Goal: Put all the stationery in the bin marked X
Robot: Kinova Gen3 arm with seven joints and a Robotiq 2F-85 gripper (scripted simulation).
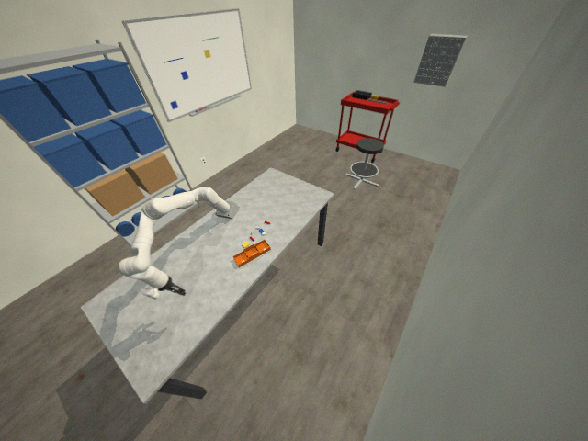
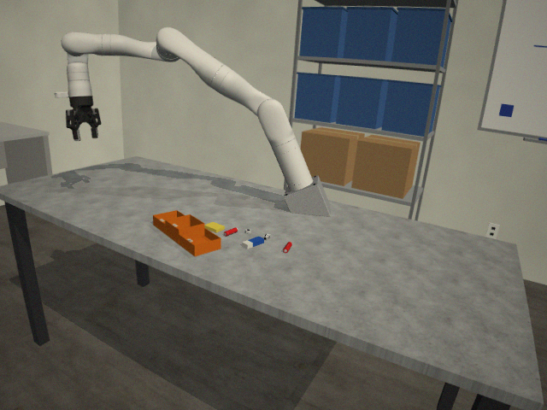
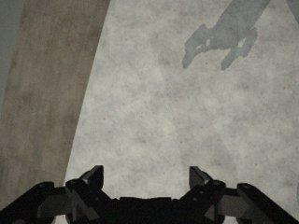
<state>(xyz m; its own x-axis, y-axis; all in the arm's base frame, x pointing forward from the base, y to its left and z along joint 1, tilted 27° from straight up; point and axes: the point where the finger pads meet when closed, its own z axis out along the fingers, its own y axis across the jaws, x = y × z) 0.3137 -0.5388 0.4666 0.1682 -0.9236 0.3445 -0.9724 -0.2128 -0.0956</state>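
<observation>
I have the arm (image 2: 229, 84) stretched long from its grey base (image 2: 308, 201) near the far edge of the table (image 2: 353, 282), elbow high, forearm reaching out level, wrist bent straight down; the gripper (image 2: 83, 132) hangs well above the table's far end, jaws spread wide with nothing between them; through the wrist camera I see both fingertips apart over grey tabletop, the gripper's shadow (image 3: 224, 39) ahead and the floor along the left edge. The orange bins (image 2: 185, 229), three compartments in a row, sit mid-table, well apart from the gripper; I see small pale tags on their walls, but any mark is too small for me to read, so I cannot tell which one carries the X. Just beside the bins lies a yellow block (image 2: 214, 226), then a red cylinder (image 2: 230, 231), a blue-and-white piece (image 2: 253, 242), a second red cylinder (image 2: 287, 247), and two tiny white bits (image 2: 248, 230); all on the table. The whiteboard (image 1: 189, 57) shows coloured squares and lines, no words I can read.
</observation>
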